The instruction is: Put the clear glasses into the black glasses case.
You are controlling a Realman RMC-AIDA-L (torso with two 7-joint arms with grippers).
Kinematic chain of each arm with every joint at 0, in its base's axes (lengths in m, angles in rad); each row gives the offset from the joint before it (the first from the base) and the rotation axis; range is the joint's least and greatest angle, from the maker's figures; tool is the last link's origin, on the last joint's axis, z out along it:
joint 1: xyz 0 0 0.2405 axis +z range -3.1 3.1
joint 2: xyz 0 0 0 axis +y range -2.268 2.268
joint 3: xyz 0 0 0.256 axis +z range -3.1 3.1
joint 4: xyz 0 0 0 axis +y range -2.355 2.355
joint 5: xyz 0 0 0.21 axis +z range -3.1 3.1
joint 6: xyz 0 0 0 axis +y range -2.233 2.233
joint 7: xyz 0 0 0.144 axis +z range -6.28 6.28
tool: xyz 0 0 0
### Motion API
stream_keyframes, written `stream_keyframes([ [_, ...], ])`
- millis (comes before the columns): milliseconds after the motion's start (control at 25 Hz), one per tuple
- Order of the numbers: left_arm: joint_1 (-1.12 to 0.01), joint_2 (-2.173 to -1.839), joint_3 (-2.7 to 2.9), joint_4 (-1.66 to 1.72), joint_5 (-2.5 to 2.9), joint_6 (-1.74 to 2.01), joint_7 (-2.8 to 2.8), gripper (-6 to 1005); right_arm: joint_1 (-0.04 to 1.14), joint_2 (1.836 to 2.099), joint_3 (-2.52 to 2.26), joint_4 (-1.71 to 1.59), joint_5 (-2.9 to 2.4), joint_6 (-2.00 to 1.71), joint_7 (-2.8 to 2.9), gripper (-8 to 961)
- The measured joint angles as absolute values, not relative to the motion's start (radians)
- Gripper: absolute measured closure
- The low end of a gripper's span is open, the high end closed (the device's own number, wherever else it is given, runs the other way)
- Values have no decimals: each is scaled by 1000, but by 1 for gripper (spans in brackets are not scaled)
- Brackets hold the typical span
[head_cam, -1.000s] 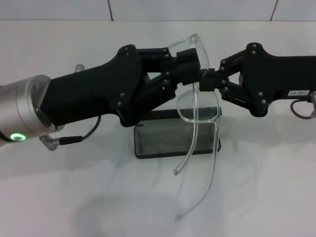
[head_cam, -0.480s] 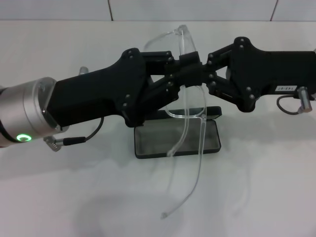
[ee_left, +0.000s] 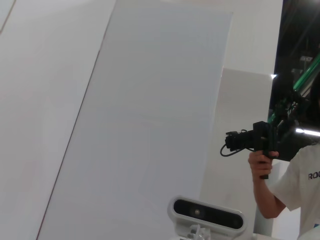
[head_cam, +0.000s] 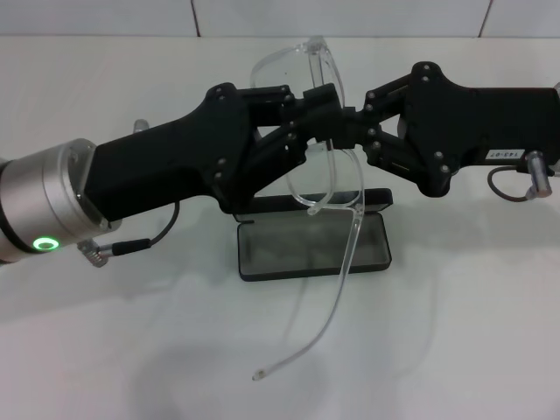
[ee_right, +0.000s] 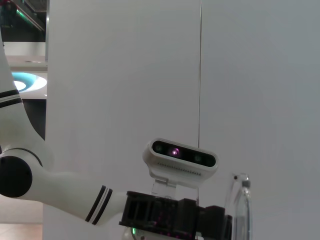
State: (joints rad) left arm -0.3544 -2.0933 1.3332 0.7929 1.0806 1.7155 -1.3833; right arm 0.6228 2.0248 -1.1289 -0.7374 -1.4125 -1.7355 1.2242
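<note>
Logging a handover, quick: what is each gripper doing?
Left gripper: shut on the glasses.
Right gripper: shut on the glasses.

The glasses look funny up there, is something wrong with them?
A bit odd: the glasses hang tilted in the air, pinched between the left gripper and right gripper. One arm dangles down past the open case; the other sticks up. Nothing looks broken.

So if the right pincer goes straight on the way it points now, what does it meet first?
Almost at once the left pincer, which faces the right pincer tip to tip over the open black glasses case, with the clear glasses held between them; depth is unclear.
</note>
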Motion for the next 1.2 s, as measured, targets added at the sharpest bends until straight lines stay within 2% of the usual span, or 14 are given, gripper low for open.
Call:
stream_keyframes([
  [480,-353,-2089,1331,778,1059,1762,-1374,882,602,2022,-1118,-735,-1411,-1700,1203,907],
  [720,-337,-2072,1225,774,1063,1897,-1388,887,569,2017,-1024,-747,-1408,-1755,1198,907],
  [1000,-314,-2036,1191,732,1086,1908,-1365,892,541,2012,-787,-731,-1297,-1962,1260,907],
  [1200,-347,-2029,1168,657,1170,1907,-1300,901,536,1993,-730,-667,-1127,-2039,1273,907],
])
